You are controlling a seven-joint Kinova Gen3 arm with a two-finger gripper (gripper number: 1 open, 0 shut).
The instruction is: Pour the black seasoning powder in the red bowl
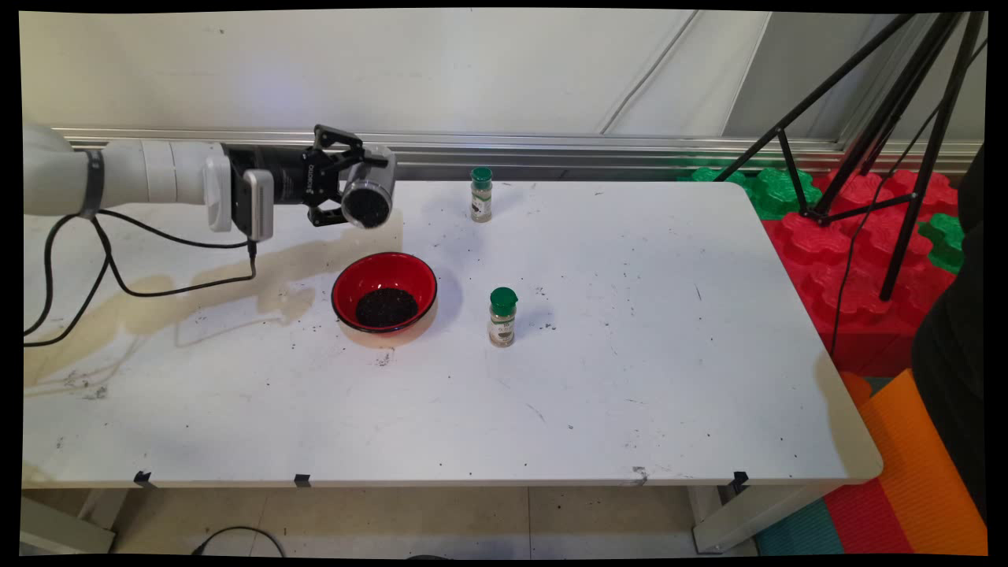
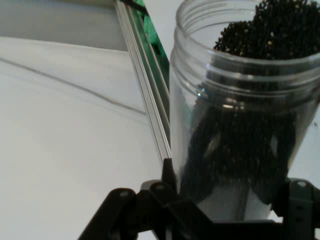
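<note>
Holding a clear jar (image 1: 368,194) on its side, my gripper (image 1: 346,187) is closed around it, up in the air above the bench (image 1: 630,378). The jar's open mouth faces the near side of the bench. Little black grains (image 2: 270,30) sit inside it, piled near the mouth. In the hand view I can see the jar's clear wall and the dark grains right up at the rim.

Just below the jar, a bit nearer the front, sits a red bowl (image 1: 384,291) on the bench. It has a small heap of the same black stuff in its bottom. The jar is not touching the bowl; it hangs above and behind it.

It looks to me like I have already poured into the bowl and am turning the jar back upright. From here, any more tipping would need the mouth to be right over the bowl, or grains could land on the bench.

Near the bowl's right side stands a small spice bottle with a green cap (image 1: 502,316). Another green-capped spice bottle (image 1: 481,194) stands farther back, near the wall. Tiny dark specks lie here and there on the bench.
</note>
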